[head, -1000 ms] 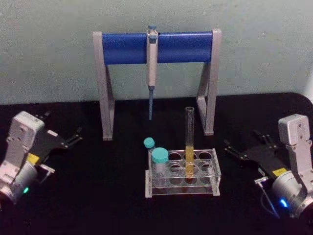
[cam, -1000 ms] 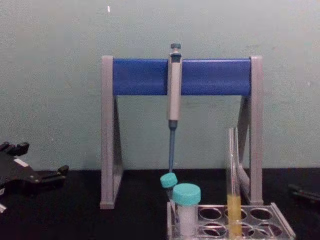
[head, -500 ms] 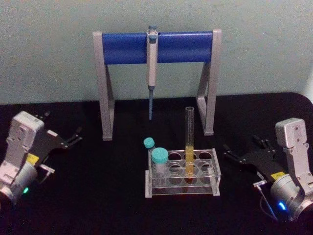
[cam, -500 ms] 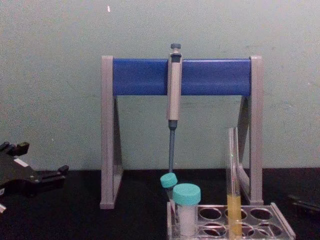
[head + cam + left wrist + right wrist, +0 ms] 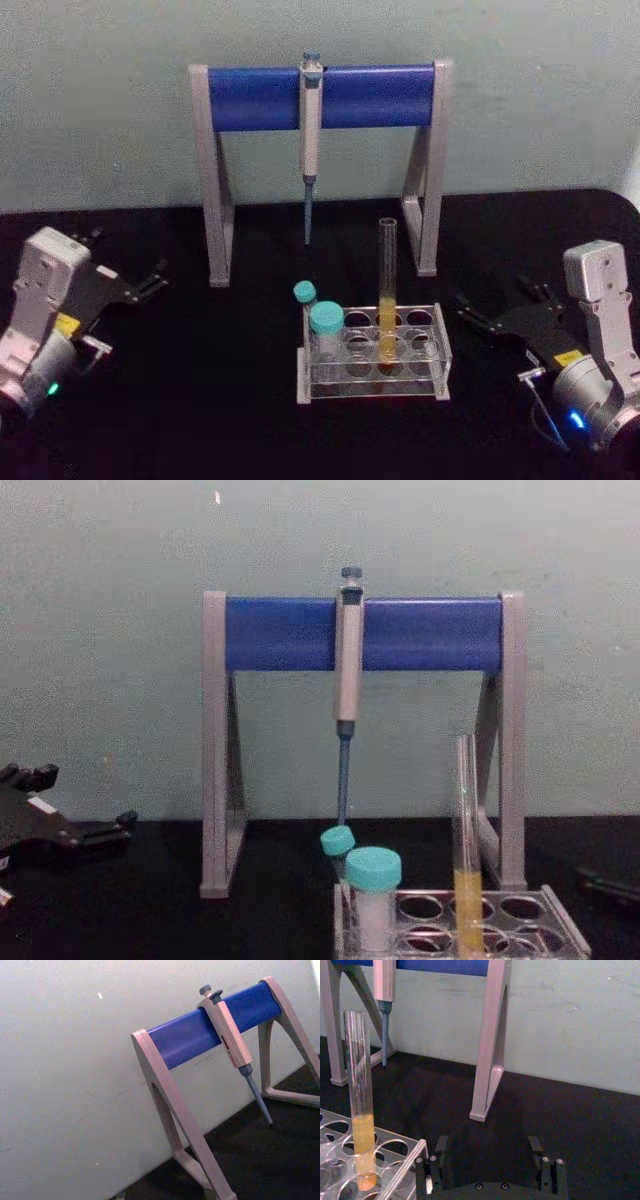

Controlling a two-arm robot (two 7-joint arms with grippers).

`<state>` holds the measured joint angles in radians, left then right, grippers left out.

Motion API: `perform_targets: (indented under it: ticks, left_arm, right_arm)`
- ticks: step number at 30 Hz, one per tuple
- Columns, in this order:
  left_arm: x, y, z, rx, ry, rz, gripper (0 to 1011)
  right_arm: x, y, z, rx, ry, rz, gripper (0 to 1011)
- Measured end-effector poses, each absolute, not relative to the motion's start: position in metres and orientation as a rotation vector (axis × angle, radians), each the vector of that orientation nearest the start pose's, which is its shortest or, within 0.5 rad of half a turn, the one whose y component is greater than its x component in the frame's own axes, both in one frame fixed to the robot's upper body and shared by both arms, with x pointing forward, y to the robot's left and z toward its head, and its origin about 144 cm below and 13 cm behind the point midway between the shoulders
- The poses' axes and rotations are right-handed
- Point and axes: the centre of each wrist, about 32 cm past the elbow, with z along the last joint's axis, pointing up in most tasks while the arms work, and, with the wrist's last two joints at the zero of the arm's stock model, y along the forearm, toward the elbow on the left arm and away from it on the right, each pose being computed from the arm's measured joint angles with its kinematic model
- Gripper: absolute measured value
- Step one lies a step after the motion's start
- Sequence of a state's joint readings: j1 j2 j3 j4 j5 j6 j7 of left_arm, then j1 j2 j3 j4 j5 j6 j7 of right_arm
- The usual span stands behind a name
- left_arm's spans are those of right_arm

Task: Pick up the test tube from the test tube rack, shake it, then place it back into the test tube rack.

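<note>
Right gripper [image 5: 472, 312], fingers spread wide and empty, sits low beside the test tube rack [image 5: 372, 385]. Upright in that rack stands the test tube [image 5: 386, 295]. Left gripper [image 5: 150, 282] rests open, far left.

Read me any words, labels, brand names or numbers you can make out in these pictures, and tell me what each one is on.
No text can be read.
Yellow sticker on the left gripper's arm: too small and blurred to read.
Yellow sticker on the right gripper's arm: too small and blurred to read.
Pipette, test tube, test tube rack: no markings visible.
</note>
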<state>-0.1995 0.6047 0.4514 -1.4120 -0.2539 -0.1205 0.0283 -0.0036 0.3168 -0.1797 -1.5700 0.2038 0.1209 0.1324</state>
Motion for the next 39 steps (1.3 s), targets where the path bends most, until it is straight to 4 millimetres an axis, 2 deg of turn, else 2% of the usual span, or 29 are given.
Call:
perform_targets:
  ticks: [39]
  left_arm:
    - [0.4886, 0.3097, 1.1398, 0.304, -0.285, 1.248, 1010]
  right_arm:
    - [0.4528, -0.2648, 1.1363, -0.217, 0.050, -1.266, 1000]
